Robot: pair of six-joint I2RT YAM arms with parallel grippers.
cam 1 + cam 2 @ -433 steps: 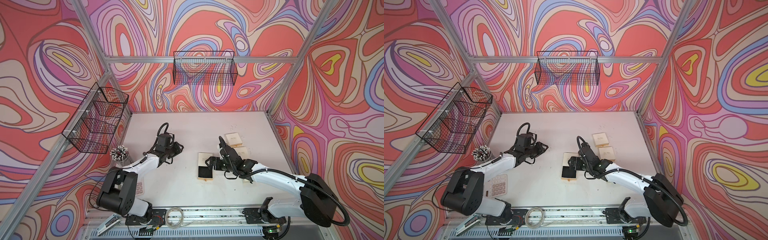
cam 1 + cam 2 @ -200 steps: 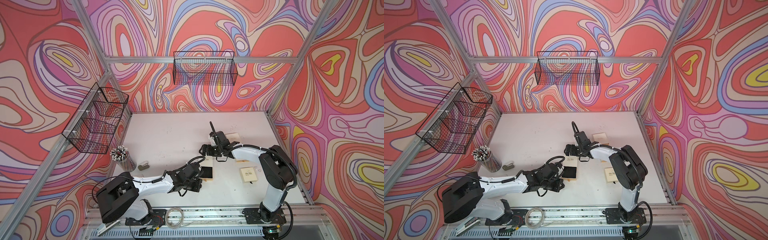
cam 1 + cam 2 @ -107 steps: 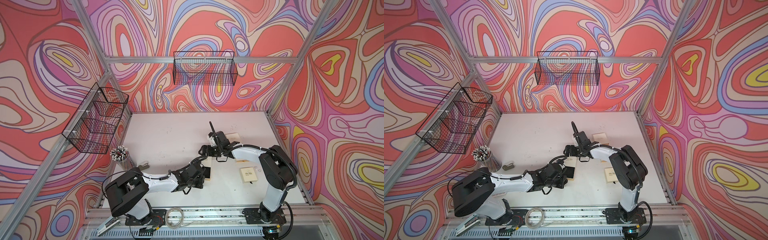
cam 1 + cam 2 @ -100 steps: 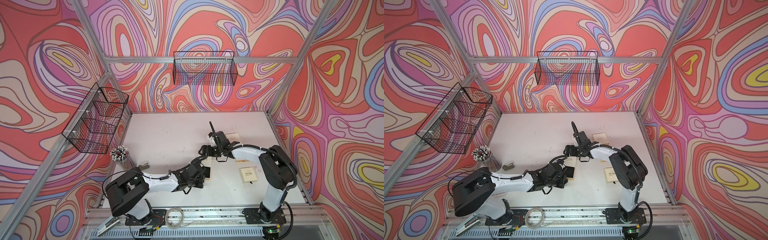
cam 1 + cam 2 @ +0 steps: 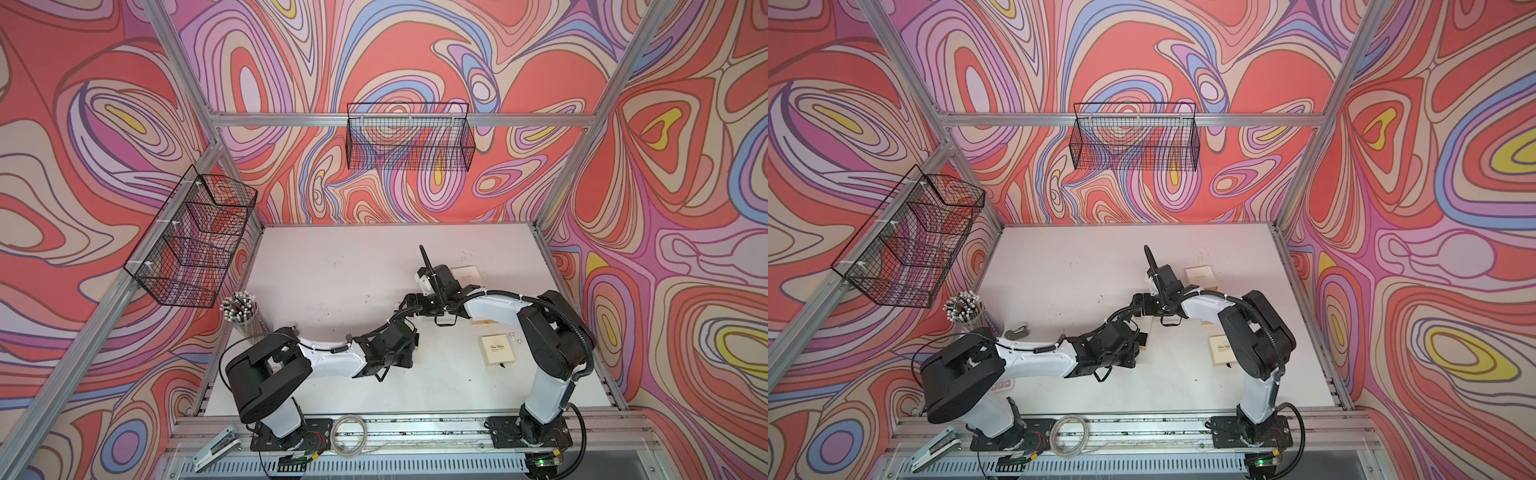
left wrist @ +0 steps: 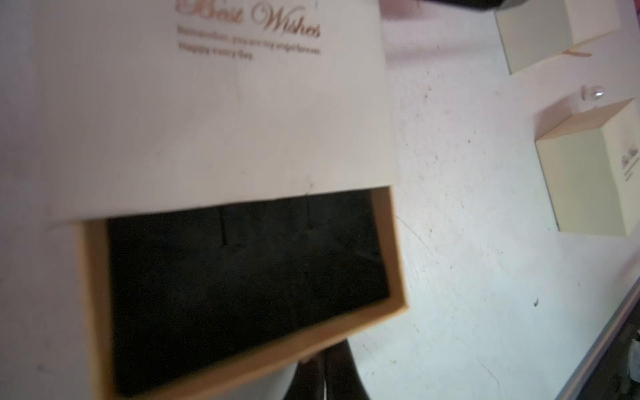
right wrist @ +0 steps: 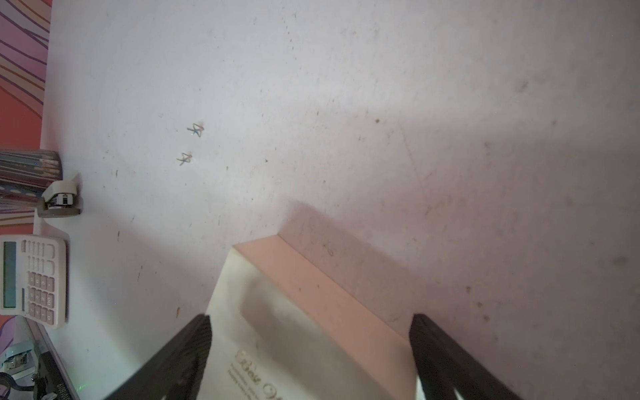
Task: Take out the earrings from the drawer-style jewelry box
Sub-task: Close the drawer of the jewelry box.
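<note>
**Left wrist view.** The drawer-style jewelry box is lying flat on the desk. Its drawer is standing well out of the cream sleeve. The left end effector is clenched, tips meeting at the drawer's front wall. Whether a pull tab is pinched there cannot be told. The black lining is showing no stud, though the picture is blurred. One pearl-like earring is lying on the desk well apart from the jewelry box, to its right, between two spare cream boxes.

**Right wrist view.** The right end effector is spread wide and released. Its fingers are bracketing the jewelry box's sleeve, and contact cannot be confirmed.

**Top views.** In both top views the left arm and right arm are meeting over the jewelry box, hiding nearly all of it.

**Assessment.** The drawer-handling step appears to be in hand, with one arm working the drawer and the other placed to brace the sleeve. The next move, pushing the drawer on shut into the sleeve, is calling for the following:
- a firm hold on the sleeve so the box is not sliding;
- the left end effector kept closed;
- a steady push on the drawer's front wall.
</note>
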